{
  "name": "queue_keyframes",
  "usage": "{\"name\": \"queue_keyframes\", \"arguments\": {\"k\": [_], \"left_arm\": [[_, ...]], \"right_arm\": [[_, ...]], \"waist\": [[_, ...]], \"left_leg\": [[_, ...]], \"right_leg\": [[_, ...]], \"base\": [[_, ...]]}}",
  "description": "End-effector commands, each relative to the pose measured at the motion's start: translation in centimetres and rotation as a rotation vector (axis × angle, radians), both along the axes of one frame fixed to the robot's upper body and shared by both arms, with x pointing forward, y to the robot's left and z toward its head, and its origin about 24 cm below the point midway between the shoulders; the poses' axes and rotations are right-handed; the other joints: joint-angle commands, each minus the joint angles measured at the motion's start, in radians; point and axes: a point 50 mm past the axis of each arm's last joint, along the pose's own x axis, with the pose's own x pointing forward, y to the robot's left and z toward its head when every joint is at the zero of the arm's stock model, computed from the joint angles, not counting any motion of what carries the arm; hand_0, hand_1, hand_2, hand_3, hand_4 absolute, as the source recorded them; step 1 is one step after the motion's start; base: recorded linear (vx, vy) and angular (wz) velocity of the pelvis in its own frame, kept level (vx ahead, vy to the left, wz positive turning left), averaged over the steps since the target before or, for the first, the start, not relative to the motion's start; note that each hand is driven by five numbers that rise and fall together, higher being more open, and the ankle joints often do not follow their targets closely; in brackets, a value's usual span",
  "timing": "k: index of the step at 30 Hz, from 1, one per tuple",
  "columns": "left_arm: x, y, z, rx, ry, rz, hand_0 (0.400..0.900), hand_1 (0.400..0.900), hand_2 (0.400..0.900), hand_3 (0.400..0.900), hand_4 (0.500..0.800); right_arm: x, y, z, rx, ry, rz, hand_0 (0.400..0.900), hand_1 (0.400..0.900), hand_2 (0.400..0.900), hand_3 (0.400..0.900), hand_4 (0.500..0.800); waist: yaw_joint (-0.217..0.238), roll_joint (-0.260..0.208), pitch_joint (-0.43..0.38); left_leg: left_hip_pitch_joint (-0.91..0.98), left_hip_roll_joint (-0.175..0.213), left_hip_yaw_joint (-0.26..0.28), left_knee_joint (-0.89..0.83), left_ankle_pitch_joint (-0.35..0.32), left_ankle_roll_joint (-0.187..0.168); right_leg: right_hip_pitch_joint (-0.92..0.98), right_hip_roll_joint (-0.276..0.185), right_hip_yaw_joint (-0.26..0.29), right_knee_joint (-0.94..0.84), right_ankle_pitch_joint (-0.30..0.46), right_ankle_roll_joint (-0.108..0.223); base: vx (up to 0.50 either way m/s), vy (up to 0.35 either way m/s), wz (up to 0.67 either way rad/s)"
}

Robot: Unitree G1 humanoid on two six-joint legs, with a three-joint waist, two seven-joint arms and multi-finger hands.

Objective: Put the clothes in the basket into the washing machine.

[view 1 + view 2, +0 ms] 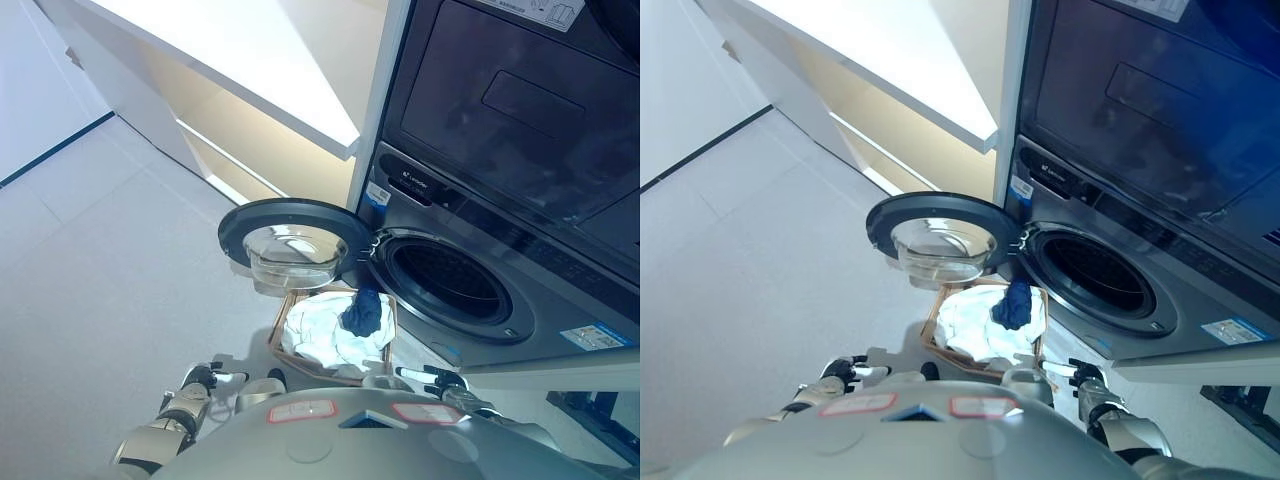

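Washer door (295,243) open, basket (932,333) w/ clothes (985,322) below; both hands low, fingers unclear.

Setting: domestic laundry area, or a mock-up of one. Evidence: dark grey front-loading washing machine (470,290) with round drum opening, stacked beneath a second dark appliance with glossy front panel (520,110). Round dark-rimmed door with clear glass bowl (295,250) swung fully open to the machine's left. Brown woven basket (940,350) on the floor just in front of the drum, holding white cloth (320,335) and a dark blue garment (1017,305). White built-in shelving with pale yellow recesses (240,70) adjoins the appliances. Pale grey floor (110,260), dark line along the white wall's base.
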Motion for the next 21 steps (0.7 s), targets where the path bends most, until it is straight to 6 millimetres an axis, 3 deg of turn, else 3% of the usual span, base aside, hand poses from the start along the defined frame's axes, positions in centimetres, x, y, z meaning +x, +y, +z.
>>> {"name": "queue_keyframes", "arguments": {"k": [1,3,5,12,13,14,15,16,17,19,20,21], "left_arm": [[1.1,0.9,0.3,0.046,0.006,0.010,0.900,0.900,0.900,0.900,0.800],[3.0,0.9,0.6,0.049,-0.050,0.007,0.900,0.900,0.900,0.900,0.800],[3.5,0.7,0.7,0.044,-0.066,0.005,0.900,0.900,0.900,0.900,0.800],[3.8,0.3,0.7,0.037,-0.075,-0.023,0.900,0.900,0.900,0.900,0.800],[4.0,0.3,0.7,0.039,-0.083,-0.030,0.900,0.900,0.900,0.900,0.800],[4.6,0.4,0.9,0.047,-0.106,-0.041,0.900,0.900,0.900,0.900,0.800],[4.6,0.4,0.9,0.047,-0.106,-0.040,0.900,0.900,0.900,0.900,0.800],[5.0,0.3,1.1,0.051,-0.131,-0.055,0.900,0.900,0.900,0.900,0.800],[5.6,0.4,1.3,0.052,-0.173,-0.080,0.900,0.900,0.900,0.900,0.800],[5.7,0.4,1.4,0.048,-0.190,-0.084,0.900,0.900,0.900,0.900,0.800],[6.0,0.5,1.7,0.046,-0.219,-0.081,0.900,0.900,0.900,0.900,0.800],[6.0,0.4,1.6,0.045,-0.219,-0.080,0.900,0.900,0.900,0.900,0.800]], "right_arm": [[1.7,-0.1,0.2,-0.034,-0.030,0.061,0.900,0.900,0.900,0.900,0.800],[1.9,-0.2,0.3,-0.039,-0.027,0.078,0.900,0.900,0.900,0.900,0.800],[2.0,-0.2,0.3,-0.042,-0.029,0.086,0.900,0.900,0.900,0.900,0.800],[3.6,-0.2,0.7,-0.084,-0.053,0.252,0.900,0.900,0.900,0.900,0.800],[4.3,-0.2,0.8,-0.102,-0.069,0.309,0.900,0.900,0.900,0.900,0.800],[6.6,-0.3,1.6,-0.161,-0.124,0.469,0.900,0.900,0.900,0.900,0.800],[6.6,-0.3,1.6,-0.161,-0.124,0.470,0.900,0.900,0.900,0.900,0.800],[8.2,-0.2,2.2,-0.207,-0.163,0.624,0.900,0.900,0.900,0.900,0.800],[10.4,-0.2,3.5,-0.297,-0.209,0.899,0.900,0.900,0.900,0.900,0.800],[11.1,-0.7,4.2,-0.333,-0.225,0.963,0.900,0.900,0.900,0.900,0.800],[12.5,-1.2,5.4,-0.417,-0.247,1.112,0.900,0.900,0.900,0.900,0.800],[12.5,-1.2,5.4,-0.418,-0.247,1.113,0.900,0.900,0.900,0.900,0.800]], "waist": [[-0.002,-0.017,-0.015],[-0.006,-0.014,-0.016],[-0.010,-0.012,-0.014],[-0.005,-0.013,-0.006],[-0.004,-0.015,-0.001],[0.001,-0.016,0.011],[0.000,-0.016,0.011],[0.004,-0.017,0.023],[0.012,-0.017,0.045],[0.013,-0.016,0.056],[0.017,-0.015,0.081],[0.016,-0.015,0.079]], "left_leg": [[0.019,-0.028,-0.015,0.000,-0.076,-0.007],[0.019,-0.027,-0.012,0.000,-0.076,-0.008],[0.020,-0.027,-0.011,0.000,-0.076,-0.008],[0.014,-0.029,-0.016,0.000,-0.073,-0.007],[0.011,-0.029,-0.018,0.000,-0.071,-0.007],[0.002,-0.029,-0.020,0.000,-0.067,-0.006],[0.003,-0.029,-0.020,0.000,-0.067,-0.006],[-0.007,-0.029,-0.022,0.000,-0.063,-0.005],[-0.020,-0.029,-0.026,0.000,-0.057,-0.003],[-0.032,-0.031,-0.029,0.002,-0.052,-0.003],[-0.054,-0.033,-0.031,0.011,-0.046,-0.001],[-0.056,-0.033,-0.032,0.012,-0.046,-0.001]], "right_leg": [[-0.029,0.005,-0.013,-0.005,0.107,-0.008],[-0.030,0.005,-0.011,-0.005,0.109,-0.007],[-0.031,0.005,-0.009,-0.004,0.109,-0.008],[-0.039,0.004,-0.013,0.001,0.110,-0.009],[-0.042,0.004,-0.014,0.002,0.110,-0.009],[-0.052,0.004,-0.014,0.008,0.111,-0.010],[-0.052,0.004,-0.015,0.009,0.111,-0.010],[-0.063,0.004,-0.015,0.014,0.111,-0.010],[-0.081,0.004,-0.017,0.023,0.111,-0.011],[-0.094,0.004,-0.020,0.031,0.111,-0.010],[-0.117,0.002,-0.019,0.043,0.113,-0.010],[-0.120,0.002,-0.020,0.044,0.113,-0.010]], "base": [[0.00,0.003,-0.03],[0.00,0.008,-0.05],[0.00,0.013,-0.04],[0.00,0.001,0.02],[-0.05,-0.010,0.05],[-0.05,-0.010,0.05],[-0.07,-0.009,0.06],[-0.09,-0.006,0.10],[-0.13,-0.002,0.14],[-0.09,0.004,0.12],[-0.06,0.004,0.07],[-0.13,0.002,0.15]]}}
